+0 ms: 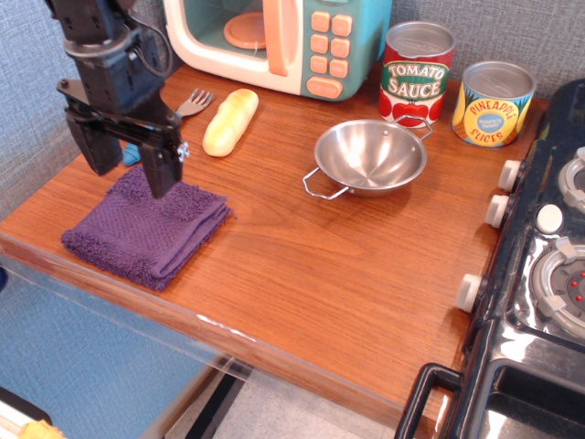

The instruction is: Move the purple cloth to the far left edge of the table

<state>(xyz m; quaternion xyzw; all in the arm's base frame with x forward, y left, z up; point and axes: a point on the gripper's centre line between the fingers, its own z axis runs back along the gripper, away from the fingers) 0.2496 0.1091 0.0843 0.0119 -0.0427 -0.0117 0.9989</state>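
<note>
cloth (146, 230) at table (302, 274) left edge

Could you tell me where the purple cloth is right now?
The cloth lies flat at the table's front-left corner, just under the open pincer, left of the bowl.

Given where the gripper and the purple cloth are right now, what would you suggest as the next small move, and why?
Probably lift the gripper straight up and clear. Its fingers are spread and hold nothing, while the purple cloth lies flat by the table's left front corner, already near the left edge. Any nudge further left looks optional, and it risks pushing the cloth over that edge.
</note>
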